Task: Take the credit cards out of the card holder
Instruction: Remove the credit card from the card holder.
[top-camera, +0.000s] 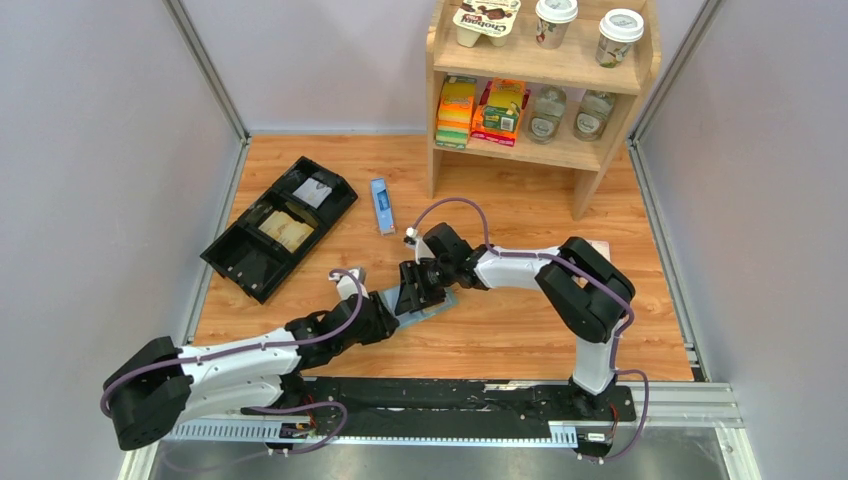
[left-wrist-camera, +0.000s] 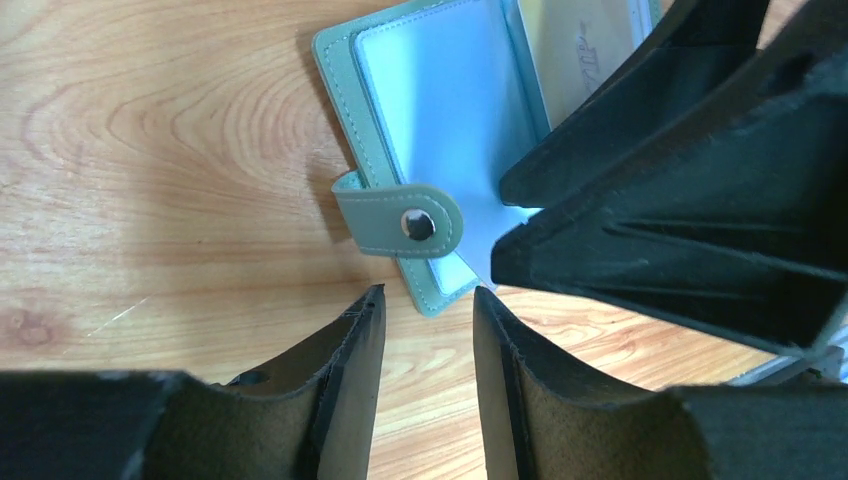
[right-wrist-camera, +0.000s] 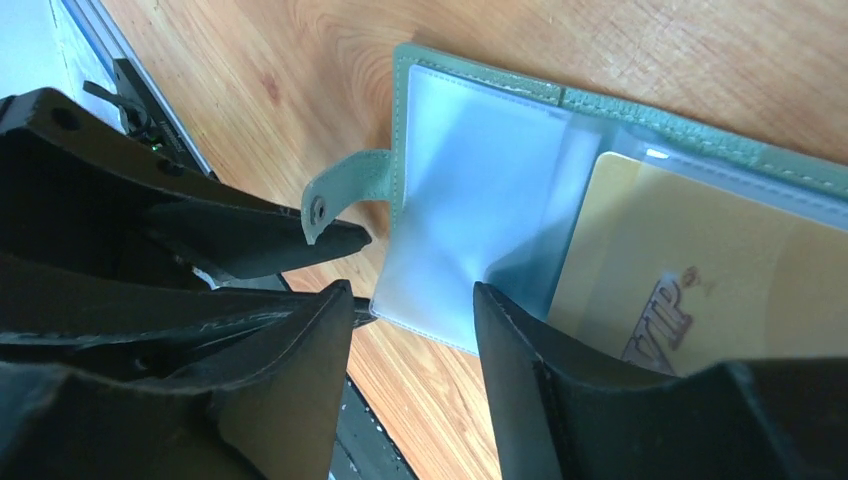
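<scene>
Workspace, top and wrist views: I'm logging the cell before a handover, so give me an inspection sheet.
Surface: wooden table, no spills seen.
Job's things: card holder lies open, a golden credit card in its pocket.
Clutter: black tray and blue box, far left.
Grippers: left gripper and right gripper both open, at the card holder.
Cables: purple cables loop along both arms; no snag seen.
Surroundings: stocked wooden shelf, grey walls.
</scene>
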